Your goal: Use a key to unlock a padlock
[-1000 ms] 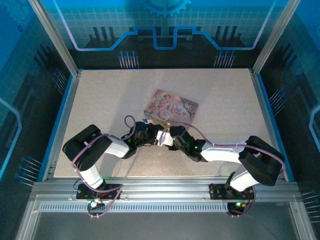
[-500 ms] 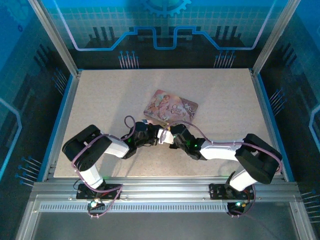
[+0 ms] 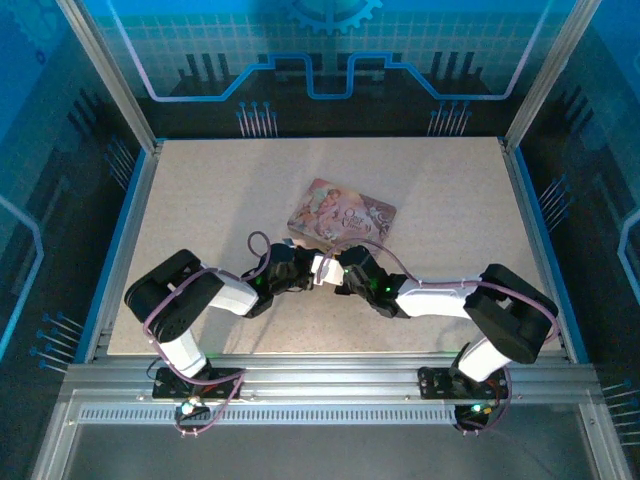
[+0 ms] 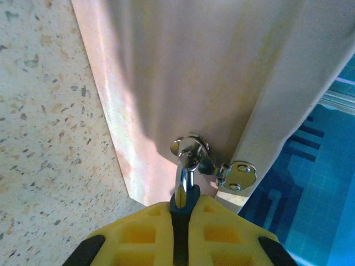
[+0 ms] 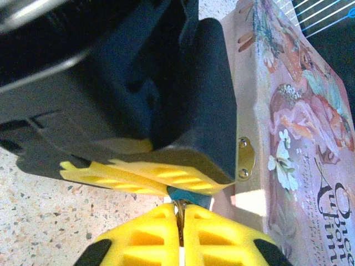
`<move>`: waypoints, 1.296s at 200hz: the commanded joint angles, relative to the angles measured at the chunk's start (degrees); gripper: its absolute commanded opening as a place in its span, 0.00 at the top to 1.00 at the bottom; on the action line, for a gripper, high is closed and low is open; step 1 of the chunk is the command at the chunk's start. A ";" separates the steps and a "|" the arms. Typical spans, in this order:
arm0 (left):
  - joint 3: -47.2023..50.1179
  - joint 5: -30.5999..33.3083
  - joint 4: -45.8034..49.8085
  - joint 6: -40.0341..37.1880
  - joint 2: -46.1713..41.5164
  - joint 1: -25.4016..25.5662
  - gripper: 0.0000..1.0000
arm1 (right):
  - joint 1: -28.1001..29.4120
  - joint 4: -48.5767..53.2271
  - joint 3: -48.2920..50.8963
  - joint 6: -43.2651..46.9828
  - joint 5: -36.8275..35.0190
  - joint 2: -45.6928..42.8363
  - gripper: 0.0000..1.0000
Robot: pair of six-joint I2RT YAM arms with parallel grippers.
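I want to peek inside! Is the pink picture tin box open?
No, the pink illustrated rectangular tin box lies shut, with the tiny dark-bluish padlock hooked through its metal clasp.

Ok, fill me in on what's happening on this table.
Two robot arms meet at a tiny padlock hooked to the clasp of a pink tin. The left gripper is shut on the padlock's body. The right gripper is shut on the small key, its tip at the padlock. Whether the key is in the keyhole cannot be told.
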State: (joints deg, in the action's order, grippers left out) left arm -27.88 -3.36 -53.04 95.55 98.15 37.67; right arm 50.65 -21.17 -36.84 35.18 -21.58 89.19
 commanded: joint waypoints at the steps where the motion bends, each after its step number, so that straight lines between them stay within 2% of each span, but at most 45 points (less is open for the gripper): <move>1: 0.57 -0.61 -3.21 0.26 -1.64 0.25 1.00 | -1.07 -2.64 -1.04 -1.25 -0.53 0.57 0.96; 19: 0.76 -0.60 -3.50 0.39 -1.64 0.29 1.00 | -1.17 -2.90 -0.94 -1.60 -1.22 0.46 1.00; 69: 0.76 -0.60 -3.56 0.51 -1.73 0.28 1.00 | -1.19 -1.84 -1.49 -3.26 -2.10 -0.02 1.00; 109: 0.89 -0.60 -3.51 0.37 -1.89 0.25 1.00 | -1.26 1.57 -2.66 -7.93 -2.42 -1.67 1.00; 143: 0.98 -0.51 -3.18 0.26 -1.91 0.30 1.00 | -1.26 5.28 -4.07 -18.80 -0.21 -2.44 1.00; 180: 0.91 -0.49 -2.54 0.03 -1.99 0.47 1.00 | -1.27 5.01 -3.53 -29.31 2.08 -2.28 1.00; 259: 0.97 -0.34 -2.29 -0.36 -1.19 0.87 1.00 | -3.01 2.10 -1.39 -52.51 13.37 -1.39 1.00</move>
State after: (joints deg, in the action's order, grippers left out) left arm -27.53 -3.11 -53.12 95.90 97.86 37.67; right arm 48.42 -15.97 -39.00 -5.76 -14.41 88.40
